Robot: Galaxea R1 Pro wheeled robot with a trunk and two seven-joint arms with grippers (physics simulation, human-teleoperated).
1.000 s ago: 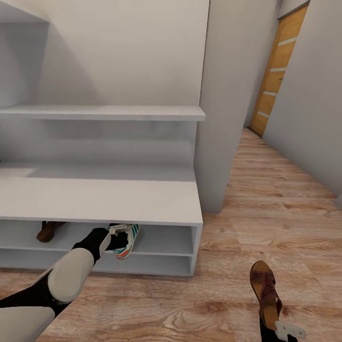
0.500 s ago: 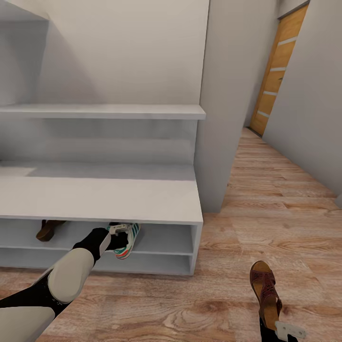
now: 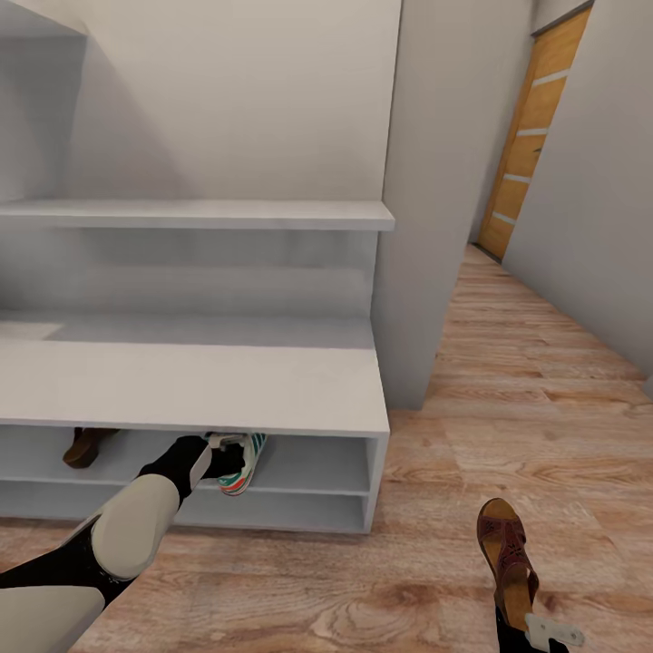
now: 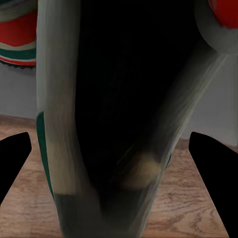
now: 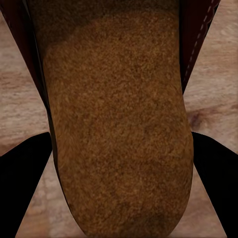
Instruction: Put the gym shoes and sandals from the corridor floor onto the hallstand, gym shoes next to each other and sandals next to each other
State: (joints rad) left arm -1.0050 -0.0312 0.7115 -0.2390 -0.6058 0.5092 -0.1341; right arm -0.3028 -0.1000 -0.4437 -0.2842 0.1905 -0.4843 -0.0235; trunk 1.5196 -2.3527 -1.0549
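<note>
Gym shoe (image 3: 241, 461) deeper under hallstand (image 3: 272, 390) in left fingers (image 3: 220, 442); one sandal (image 3: 508, 562) gripped by right fingers (image 3: 544, 628)

A home corridor: wood-plank floor (image 3: 508, 381), plain grey walls, a wooden door (image 3: 531, 136) at the far end. Ahead of the left gripper (image 3: 220, 446) stands a pale hallstand (image 3: 272, 385) holding shoes, wall shelves above.

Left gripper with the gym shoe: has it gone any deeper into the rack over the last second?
Yes, slightly. The left gripper holds the gym shoe a little deeper over the hallstand upper shelf, beneath the bench's front edge; the robot shifted slightly forward.
</note>
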